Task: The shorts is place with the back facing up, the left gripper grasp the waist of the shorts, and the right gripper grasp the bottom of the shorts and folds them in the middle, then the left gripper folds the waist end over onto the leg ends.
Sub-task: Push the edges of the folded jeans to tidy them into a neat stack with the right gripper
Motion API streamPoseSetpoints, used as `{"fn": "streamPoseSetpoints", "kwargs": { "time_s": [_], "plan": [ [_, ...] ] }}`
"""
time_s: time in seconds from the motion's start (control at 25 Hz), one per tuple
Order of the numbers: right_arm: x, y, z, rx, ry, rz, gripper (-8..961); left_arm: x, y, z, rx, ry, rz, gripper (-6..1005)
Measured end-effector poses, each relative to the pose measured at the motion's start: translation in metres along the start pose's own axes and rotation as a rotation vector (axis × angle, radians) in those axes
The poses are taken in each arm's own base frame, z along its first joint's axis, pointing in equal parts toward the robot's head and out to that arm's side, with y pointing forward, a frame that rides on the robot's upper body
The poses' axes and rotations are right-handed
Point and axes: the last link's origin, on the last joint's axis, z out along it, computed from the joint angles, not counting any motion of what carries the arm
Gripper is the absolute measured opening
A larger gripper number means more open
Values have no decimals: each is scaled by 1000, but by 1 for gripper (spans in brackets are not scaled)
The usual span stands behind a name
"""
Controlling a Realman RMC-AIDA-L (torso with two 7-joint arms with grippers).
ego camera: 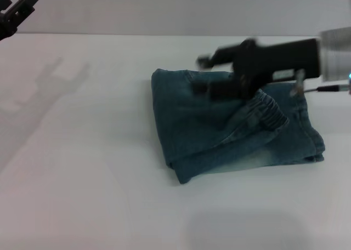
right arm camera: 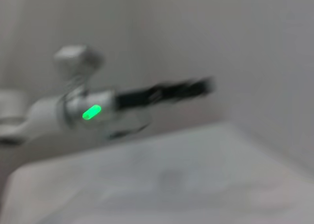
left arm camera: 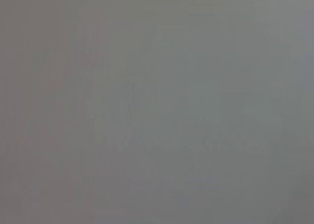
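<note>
Folded denim shorts [ego camera: 230, 132] on the white bench [ego camera: 82, 168], right of centre, nearer the far edge than the near one. Folded into a compact wedge: long fold line toward the bench's left side, layered edges toward the right edge. Gathered, ruffled waist [ego camera: 269, 112] on top of the pile, toward its right half, lying over the lighter, faded denim beneath. Pale bleached patch along the near edge of the bundle. Right tool [ego camera: 205, 74] reaching in from the right edge of the bench, blurred, above the far part of the shorts, black body with a pale wrist section behind it and a thin cable hanging near the waist. Two dark prongs pointing toward the bench's left side, one above the other with a gap between them, so apparently released, nothing clamped between; contact with the fabric not clear through the blur. Left tool [ego camera: 16, 11] high at the far left corner of the bench, well apart from the shorts, holding nothing, prongs spread apart; its shadow cast on the bench surface below. Left wrist view: plain grey, nothing to make out. Right wrist view: the left arm farther off, blurred, pale housing with a green light, dark slim end section [right arm camera: 167, 91] stretched over the bench.
</note>
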Motion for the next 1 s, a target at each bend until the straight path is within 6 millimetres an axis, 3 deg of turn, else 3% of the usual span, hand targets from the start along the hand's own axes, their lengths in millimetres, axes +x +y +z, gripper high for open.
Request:
{"fn": "streamPoseSetpoints", "kwargs": {
  "time_s": [0.28, 0.52, 1.0],
  "plan": [
    [-14, 24, 32, -252, 367, -4, 558, -1, 2, 1, -9, -1, -2, 844],
    [4, 44, 48, -346, 612, -13, 558, -3, 1, 0, -2, -2, -11, 844],
    [38, 43, 73, -273, 719, -32, 559, -2, 1, 2, 3, -1, 1, 844]
  ]
}}
